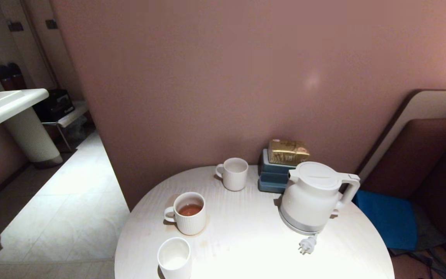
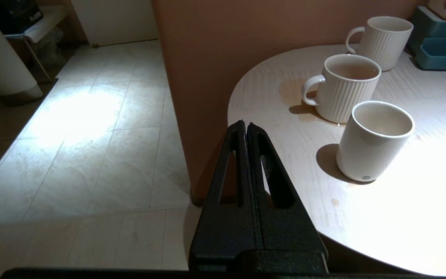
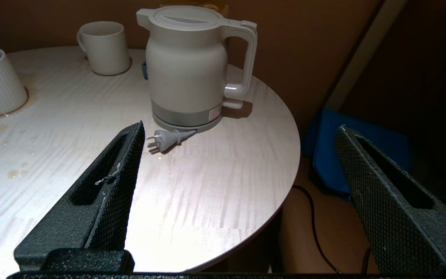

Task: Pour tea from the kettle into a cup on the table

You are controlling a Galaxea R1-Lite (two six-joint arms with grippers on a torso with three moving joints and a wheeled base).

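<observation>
Standing upright on the right half of the round white wood-grain table [image 1: 246,240], the large white plastic kettle [image 1: 311,197] has its flat lid closed, its loop handle turned to the right and its spout toward the far left. Its short grey cord ends in a plug [image 1: 307,245] lying on the tabletop just in front of the grey base ring. The small plain white handleless cup [image 1: 174,257] stands at the near left edge of the table, well apart from the kettle; whether it holds liquid cannot be told. Just beyond it stands a ribbed white mug with a handle [image 1: 187,213] containing orange-brown tea [image 1: 189,210], with a wet ring on the table around its foot. A second ribbed white mug [image 1: 234,173] stands farther back, near the wall, apparently empty. Behind the kettle, against the pink wall, a gold packet [image 1: 288,152] rests on a stack of blue-grey trays [image 1: 272,176].

Neither arm appears in the head view. The left gripper [image 2: 246,127] hangs off the table's left edge, above the tiled floor [image 1: 72,193], with its black fingers pressed together and nothing between them. The right gripper [image 3: 240,130] hovers at the near right edge of the table, pointing toward the kettle, its textured fingers [image 3: 118,170] spread wide and empty, clear of the plug and the kettle.
</observation>
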